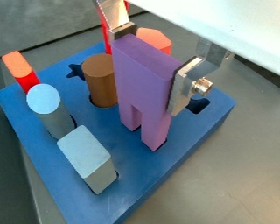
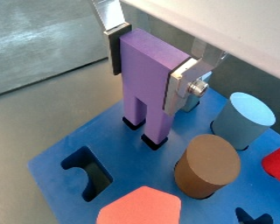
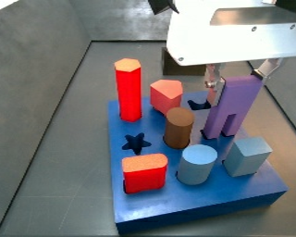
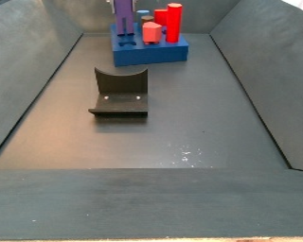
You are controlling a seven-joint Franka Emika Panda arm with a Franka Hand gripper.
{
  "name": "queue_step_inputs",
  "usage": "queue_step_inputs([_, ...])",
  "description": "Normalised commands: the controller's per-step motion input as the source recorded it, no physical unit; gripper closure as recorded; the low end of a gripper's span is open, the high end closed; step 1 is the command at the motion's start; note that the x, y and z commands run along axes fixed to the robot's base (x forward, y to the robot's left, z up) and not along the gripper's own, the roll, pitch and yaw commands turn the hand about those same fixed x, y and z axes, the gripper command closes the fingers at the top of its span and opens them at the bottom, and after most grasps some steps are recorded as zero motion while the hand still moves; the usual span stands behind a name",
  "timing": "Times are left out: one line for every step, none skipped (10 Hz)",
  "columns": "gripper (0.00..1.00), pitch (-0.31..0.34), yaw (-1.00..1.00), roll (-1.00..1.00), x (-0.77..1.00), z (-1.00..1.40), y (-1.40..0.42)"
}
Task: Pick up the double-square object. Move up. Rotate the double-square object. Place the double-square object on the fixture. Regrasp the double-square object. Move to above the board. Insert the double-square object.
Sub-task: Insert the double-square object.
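Note:
The purple double-square object [image 1: 143, 92] stands upright, and my gripper [image 1: 154, 59] is shut on its upper part with one silver finger on each side. It also shows in the wrist view [image 2: 149, 83] with the gripper [image 2: 150, 66]. Its two-legged lower end reaches the blue board [image 2: 119, 175], with the tips just inside a dark cut-out. In a side view the object [image 3: 233, 106] stands at the board's [image 3: 200, 199] far right part, under the gripper [image 3: 237, 81]. The dark fixture [image 4: 120, 93] stands empty on the floor, well apart from the board [image 4: 148, 55].
Pegs stand in the board: a tall red hexagonal prism [image 3: 129, 88], a brown cylinder [image 3: 178, 128] right beside the purple object, a pale blue cylinder [image 3: 198, 165], a pale blue cube [image 3: 247, 155] and two coral blocks [image 3: 144, 173]. A star hole [image 3: 136, 143] is open. Grey walls enclose the floor.

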Motion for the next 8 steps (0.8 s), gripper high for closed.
queue_step_inputs([1.00, 0.000, 0.00, 0.07, 0.00, -0.11, 0.00])
queue_step_inputs([1.00, 0.007, -0.04, 0.08, 0.00, -0.14, 0.00])
queue_step_inputs([1.00, 0.000, -0.04, 0.07, 0.00, -0.18, 0.00])
queue_step_inputs([1.00, 0.000, -0.03, 0.07, 0.03, -0.23, 0.00])
queue_step_inputs([1.00, 0.006, -0.04, 0.06, 0.13, -0.28, 0.00])
queue_step_inputs([1.00, 0.034, -0.10, 0.08, 0.10, -0.26, 0.00])
queue_step_inputs([1.00, 0.036, -0.12, 0.09, 0.07, -0.25, 0.00])
queue_step_inputs([1.00, 0.014, -0.12, 0.06, 0.10, -0.27, 0.00])
